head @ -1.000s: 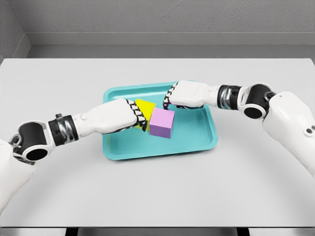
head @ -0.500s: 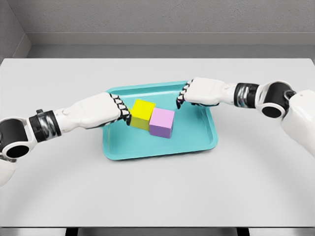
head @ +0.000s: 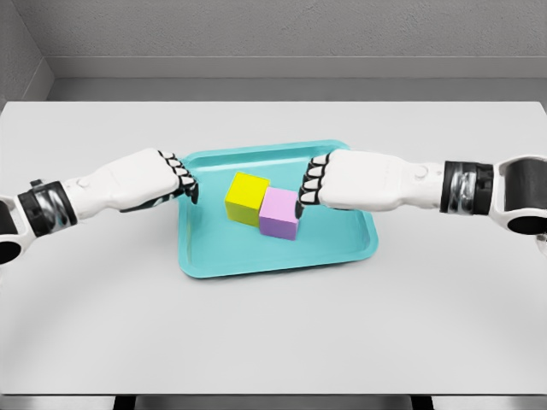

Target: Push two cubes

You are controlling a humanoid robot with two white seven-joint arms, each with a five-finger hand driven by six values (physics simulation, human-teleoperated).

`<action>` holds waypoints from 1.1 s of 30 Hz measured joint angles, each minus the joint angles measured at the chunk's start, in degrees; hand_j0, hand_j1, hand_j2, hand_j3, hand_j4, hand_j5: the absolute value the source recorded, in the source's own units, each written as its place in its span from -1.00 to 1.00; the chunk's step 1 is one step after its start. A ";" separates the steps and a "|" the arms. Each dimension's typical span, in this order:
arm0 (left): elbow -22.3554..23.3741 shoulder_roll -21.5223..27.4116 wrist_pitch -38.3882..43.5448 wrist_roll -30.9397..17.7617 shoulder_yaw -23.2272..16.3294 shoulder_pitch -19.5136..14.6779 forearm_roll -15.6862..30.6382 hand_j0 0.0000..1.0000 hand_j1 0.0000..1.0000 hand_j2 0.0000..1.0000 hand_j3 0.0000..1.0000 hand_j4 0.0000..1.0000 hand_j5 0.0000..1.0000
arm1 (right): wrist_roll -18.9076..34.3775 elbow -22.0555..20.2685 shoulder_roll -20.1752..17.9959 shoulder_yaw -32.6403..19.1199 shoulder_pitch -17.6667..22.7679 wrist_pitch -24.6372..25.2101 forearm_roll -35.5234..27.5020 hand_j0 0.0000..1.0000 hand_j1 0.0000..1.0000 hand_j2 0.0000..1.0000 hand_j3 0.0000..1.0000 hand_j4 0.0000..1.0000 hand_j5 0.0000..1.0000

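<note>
We see a teal tray [head: 256,260] lying in the middle of the pale grey counter [head: 273,333]. Inside it, toward the back half, sit a yellow cube [head: 246,196] and a purple cube [head: 280,213], pressed together corner to side, the yellow one to the left and slightly farther back. Our left hand [head: 149,181] hovers over the tray's left rim, fingers [head: 184,181] curled narrow into a loose fist and holding nothing; it stands apart from the yellow cube. Our right hand [head: 342,181] reaches over the tray from the right, fingers [head: 309,190] likewise curled in and empty, the knuckles just beside the purple cube's upper right edge; we cannot tell whether they touch it. Both forearms stretch out low across the counter from either side.
</note>
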 measured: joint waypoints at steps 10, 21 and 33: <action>2.03 4.17 0.00 0.04 2.19 0.44 3.17 -0.06 -0.06 -0.06 -0.06 -0.06 -0.06 | -0.07 -0.35 2.39 9.77 -0.09 -0.01 -6.82 0.17 0.17 0.17 0.17 0.17 0.17; 2.15 4.38 0.01 0.04 2.37 0.35 3.44 -0.06 -0.06 -0.06 -0.06 -0.06 -0.06 | 0.29 7.19 7.79 13.01 -0.79 -0.01 -5.86 0.17 0.17 0.17 0.17 0.17 0.17; 2.12 4.30 0.00 0.04 2.40 0.26 3.60 -0.06 -0.06 -0.06 -0.06 -0.06 -0.06 | 0.58 14.67 10.59 15.17 -1.23 -0.22 -5.95 0.17 0.17 0.17 0.17 0.17 0.17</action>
